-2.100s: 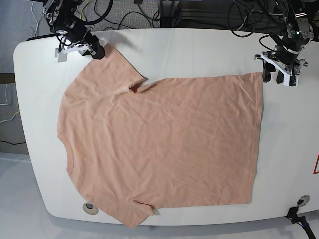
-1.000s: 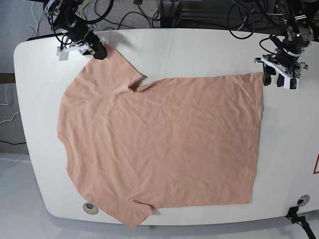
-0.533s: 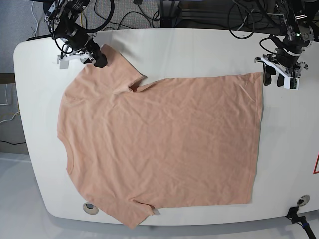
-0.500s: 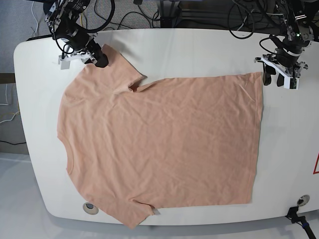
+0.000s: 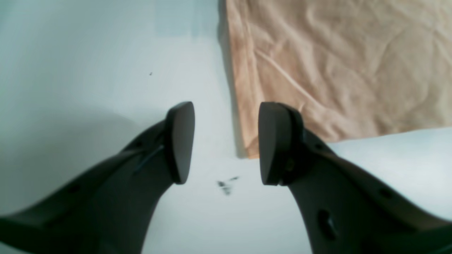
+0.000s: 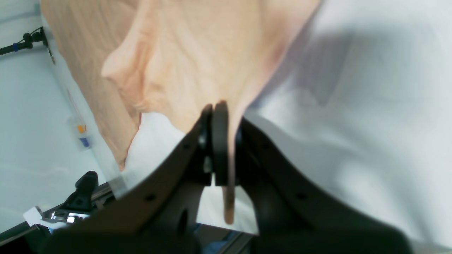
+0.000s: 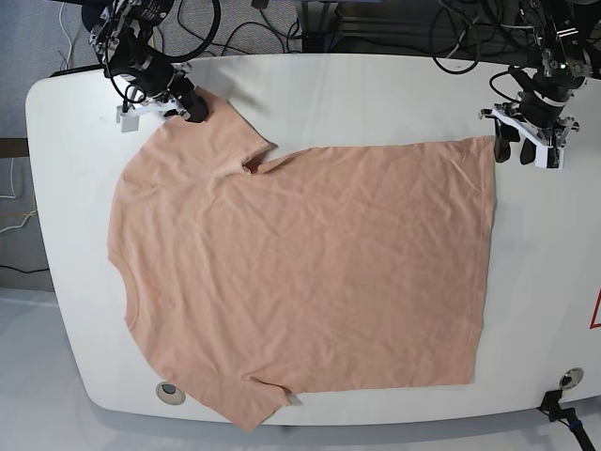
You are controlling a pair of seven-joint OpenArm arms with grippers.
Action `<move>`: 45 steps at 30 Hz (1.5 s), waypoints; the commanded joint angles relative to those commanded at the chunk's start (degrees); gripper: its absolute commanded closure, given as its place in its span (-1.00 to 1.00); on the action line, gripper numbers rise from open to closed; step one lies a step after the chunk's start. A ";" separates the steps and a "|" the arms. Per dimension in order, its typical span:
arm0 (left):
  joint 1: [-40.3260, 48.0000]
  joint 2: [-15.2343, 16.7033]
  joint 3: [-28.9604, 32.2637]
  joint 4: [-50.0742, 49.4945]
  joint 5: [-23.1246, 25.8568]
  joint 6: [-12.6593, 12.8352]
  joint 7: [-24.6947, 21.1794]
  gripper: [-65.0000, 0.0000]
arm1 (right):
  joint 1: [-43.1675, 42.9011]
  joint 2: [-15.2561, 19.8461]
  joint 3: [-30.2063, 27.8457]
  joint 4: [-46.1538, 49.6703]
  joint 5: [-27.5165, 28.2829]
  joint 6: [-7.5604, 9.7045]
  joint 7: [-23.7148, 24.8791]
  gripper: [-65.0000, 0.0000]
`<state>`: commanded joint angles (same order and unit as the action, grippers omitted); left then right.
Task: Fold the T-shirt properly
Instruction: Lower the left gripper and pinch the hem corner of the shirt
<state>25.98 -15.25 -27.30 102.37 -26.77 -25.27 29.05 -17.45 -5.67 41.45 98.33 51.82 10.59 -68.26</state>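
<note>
The T-shirt [image 7: 300, 272] lies spread flat over the middle of the white bench [image 7: 376, 94], plain side up, collar toward the bench's left edge and hem toward its right. Its lower sleeve [image 7: 252, 406] reaches the bench's near rim, and a wide strip of bare bench runs along the far side of the shirt. Bare bench also shows right of the hem, wider there.

The right gripper [image 6: 216, 106] sits at the far left corner of the shirt, jaws closed on the upper sleeve's edge; in the right wrist view the pinched cloth rises off the bench in a tent, with a thin flap hanging below the jaws. From the base view this gripper [image 7: 188, 101] is a dark shape over the sleeve tip and the pinch itself cannot be made out.

The left gripper [image 5: 226, 144] hovers by the shirt's far hem corner [image 5: 249, 150], jaws spread apart, the corner lying between them beside the right-hand finger [image 5: 277, 141]. Whether that finger touches the cloth cannot be told. The wrist views are blurred near the fingers, and a small dark smudge [image 5: 226, 185] marks the bench just short of the corner.
</note>
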 joint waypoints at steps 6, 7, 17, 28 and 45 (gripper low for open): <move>-0.18 -0.18 -2.11 -4.40 -13.19 -5.27 2.11 0.16 | 0.00 0.00 0.00 0.00 0.00 0.00 0.00 1.00; -0.35 -0.62 -2.90 -5.19 -14.59 -5.89 3.43 0.16 | 0.00 0.00 0.00 0.00 0.00 0.00 0.00 1.00; -4.04 -0.79 -5.80 -16.35 -18.90 -8.97 8.53 -0.17 | 0.00 0.09 0.00 0.00 0.00 0.00 0.00 1.00; -6.07 -0.53 0.18 -20.48 -18.90 -8.79 9.67 -0.16 | -0.18 0.09 0.00 0.00 0.00 0.00 0.00 1.00; -10.02 0.70 1.93 -22.77 -18.64 -8.70 9.67 -0.16 | -0.26 0.09 0.00 0.00 0.00 0.09 0.00 1.00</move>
<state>15.96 -14.55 -25.36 79.60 -45.41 -33.98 38.73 -17.71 -5.58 41.45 98.33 51.82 10.68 -68.26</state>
